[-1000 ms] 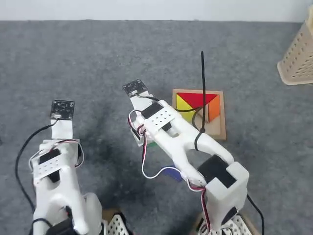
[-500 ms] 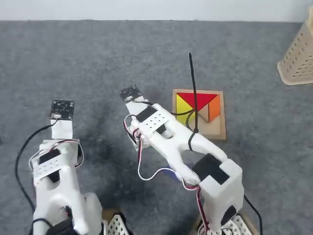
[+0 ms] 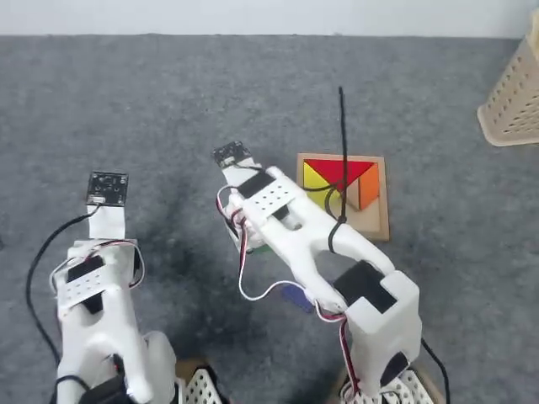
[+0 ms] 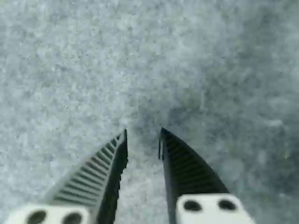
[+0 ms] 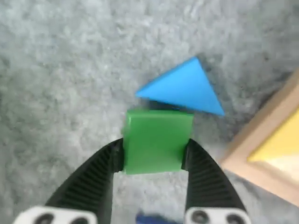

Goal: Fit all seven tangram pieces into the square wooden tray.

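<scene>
Pads point(image 5: 105, 163) of the right gripper point(image 5: 153, 143) clamp the green square point(image 5: 158, 133), covering its sides; left gripper point(image 4: 143, 132) sits slightly parted.

Right gripper point(image 5: 153, 148) clamps green square point(image 5: 157, 139) — blue triangle point(image 5: 183, 87) just beyond; tray point(image 5: 259, 157) corner near.

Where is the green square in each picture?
High view: a sliver of the green square peeks out under the right arm, left of the wooden tray.
Right wrist view: the green square sits between the right gripper fingers, next to the blue triangle.
Left wrist view: grey mat under the left gripper.
Shared landmark: the wooden tray with its yellow piece.
</scene>
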You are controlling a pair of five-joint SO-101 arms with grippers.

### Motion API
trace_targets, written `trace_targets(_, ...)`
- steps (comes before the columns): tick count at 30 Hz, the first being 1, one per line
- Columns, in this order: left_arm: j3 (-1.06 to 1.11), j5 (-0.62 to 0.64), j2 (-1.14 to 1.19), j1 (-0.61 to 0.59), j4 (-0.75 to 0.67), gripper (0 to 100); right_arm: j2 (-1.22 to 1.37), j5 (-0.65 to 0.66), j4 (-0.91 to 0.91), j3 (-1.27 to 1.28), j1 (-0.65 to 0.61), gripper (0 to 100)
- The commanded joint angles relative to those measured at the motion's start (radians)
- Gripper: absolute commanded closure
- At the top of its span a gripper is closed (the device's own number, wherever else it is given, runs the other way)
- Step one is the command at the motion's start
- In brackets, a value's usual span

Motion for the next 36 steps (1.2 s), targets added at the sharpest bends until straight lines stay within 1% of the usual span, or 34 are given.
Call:
trace_targets(1, -0.042, -0.003, 0.0, 0.0, -0.009, 89, -0.028, 0.077, 0.099, -0.103, 0.016, 92.8)
trace_targets(5, -0.042, -0.003, 0.0, 0.0, -0.009, 89, -0.142, 0.098, 0.125, -0.092, 0.024, 92.9)
trace_targets(11, -0.042, -0.003, 0.0, 0.0, -0.009, 89, -0.418, 0.209, 0.09, 0.098, 0.022, 92.9)
trace_targets(15, -0.042, -0.003, 0.0, 0.0, -0.009, 89, -0.578, 0.315, 0.061, 0.219, 0.033, 92.9)
trace_targets(19, -0.042, -0.003, 0.0, 0.0, -0.009, 89, -0.687, 0.362, 0.07, 0.284, 0.062, 92.9)
trace_targets(25, -0.042, -0.003, 0.0, 0.0, -0.009, 89, -0.774, 0.433, 0.064, 0.381, 0.148, 92.9)
trace_targets(28, -0.042, -0.003, 0.0, 0.0, -0.009, 89, -0.797, 0.489, 0.064, 0.41, 0.203, 92.9)
trace_targets(33, -0.042, -0.003, 0.0, 0.0, -0.009, 89, -0.796, 0.597, 0.067, 0.42, 0.302, 92.9)
trace_targets(36, -0.042, -0.003, 0.0, 0.0, -0.009, 89, -0.799, 0.626, 0.065, 0.42, 0.349, 92.9)
